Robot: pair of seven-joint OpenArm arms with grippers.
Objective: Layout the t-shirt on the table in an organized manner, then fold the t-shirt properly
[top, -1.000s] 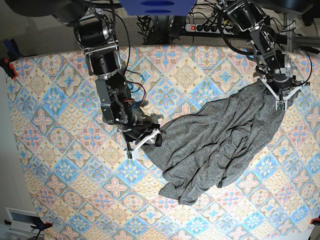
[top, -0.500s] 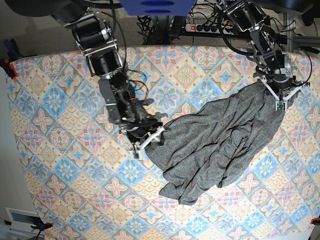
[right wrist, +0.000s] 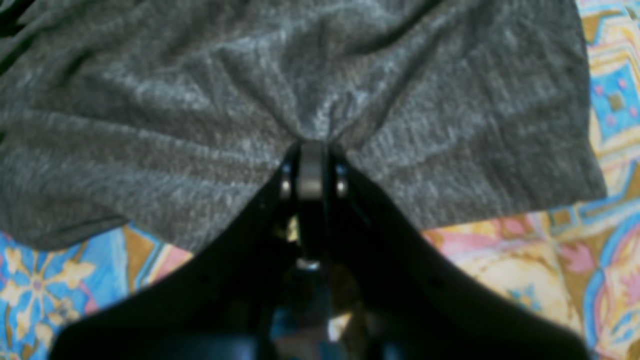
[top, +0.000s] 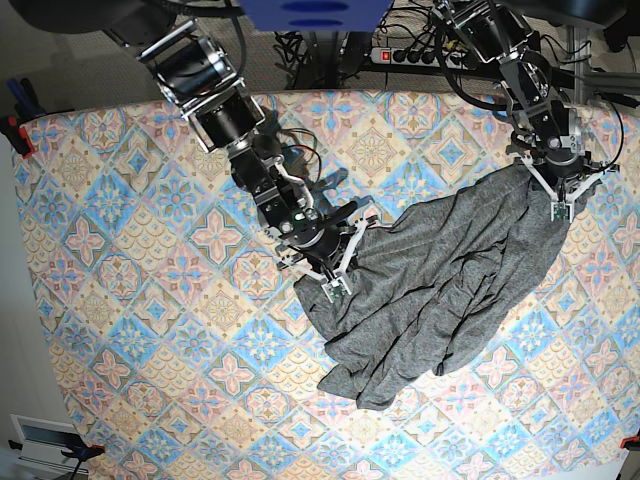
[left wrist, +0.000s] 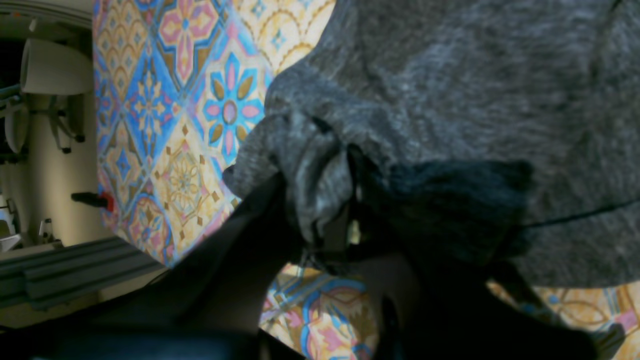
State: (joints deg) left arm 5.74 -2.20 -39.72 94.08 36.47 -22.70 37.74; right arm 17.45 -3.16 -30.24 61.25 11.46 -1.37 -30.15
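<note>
The dark-grey t-shirt [top: 450, 280] lies crumpled on the right half of the table [top: 150, 300], running from upper right down to the lower middle. My right gripper [top: 340, 268] sits at the shirt's left edge. In the right wrist view that gripper [right wrist: 312, 150] is shut on a pinch of the t-shirt [right wrist: 200, 100], with folds fanning out from the pinch. My left gripper [top: 557, 197] holds the shirt's upper right corner a little above the table. In the left wrist view it [left wrist: 325, 210] is shut on a bunch of the t-shirt [left wrist: 475, 90].
A power strip [top: 420, 55] and cables lie behind the table's far edge. Red clamps [top: 17, 135] grip the left edge. A white device [top: 45, 440] sits off the table's lower left corner. The patterned cloth [left wrist: 180, 125] shows beside the shirt.
My right arm swung right from beside the shirt onto its left edge, and its jaws went from open to shut on the cloth. The left arm and the corner it holds stayed put.
</note>
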